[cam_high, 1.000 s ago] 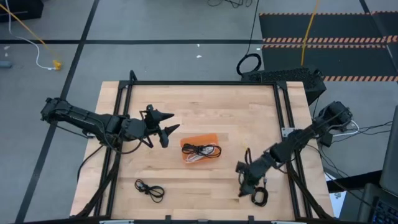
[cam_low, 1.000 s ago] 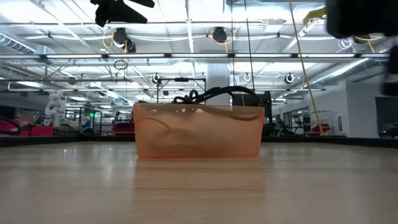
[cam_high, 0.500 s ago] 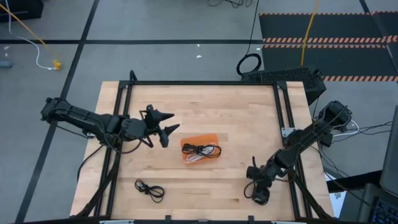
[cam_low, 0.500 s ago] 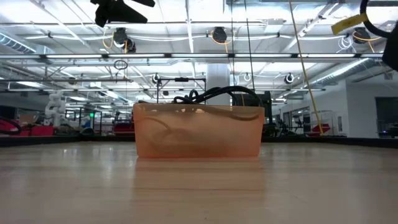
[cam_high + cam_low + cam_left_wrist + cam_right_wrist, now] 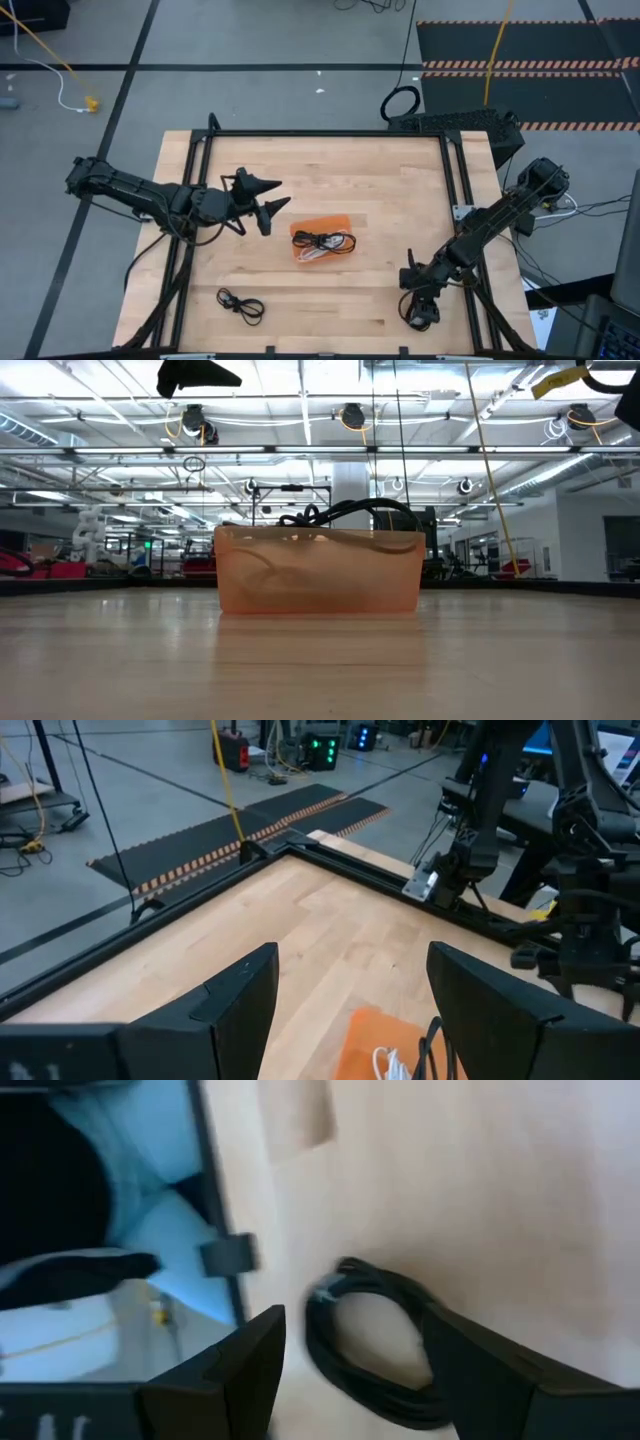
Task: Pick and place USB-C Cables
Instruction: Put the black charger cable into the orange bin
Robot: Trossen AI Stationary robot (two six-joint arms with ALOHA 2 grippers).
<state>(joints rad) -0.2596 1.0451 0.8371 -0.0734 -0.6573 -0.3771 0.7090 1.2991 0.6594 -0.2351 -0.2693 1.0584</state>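
Note:
An orange tray (image 5: 335, 222) sits mid-table holding black cables (image 5: 330, 241) and a white cable (image 5: 312, 255); in the low view a black loop (image 5: 350, 510) rises above its rim (image 5: 318, 540). One black cable (image 5: 240, 304) lies loose near the table's near edge on the left. Another black coil (image 5: 375, 1345) lies flat near the near right corner. My right gripper (image 5: 355, 1320) hangs over it, pointing down and open, with a finger on either side (image 5: 420, 312). My left gripper (image 5: 282, 194) hovers open just left of the tray (image 5: 375, 1035).
A black metal frame (image 5: 320, 133) borders the wooden table. A large black cable loop (image 5: 400, 102) and a striped mat (image 5: 530, 65) lie on the floor beyond the far edge. Bare wood spans the far half of the table and the area between the tray and the near edge.
My right gripper has moved toward the table's near right corner and now stands over the black coil there. The cables and the tray have stayed where they were.

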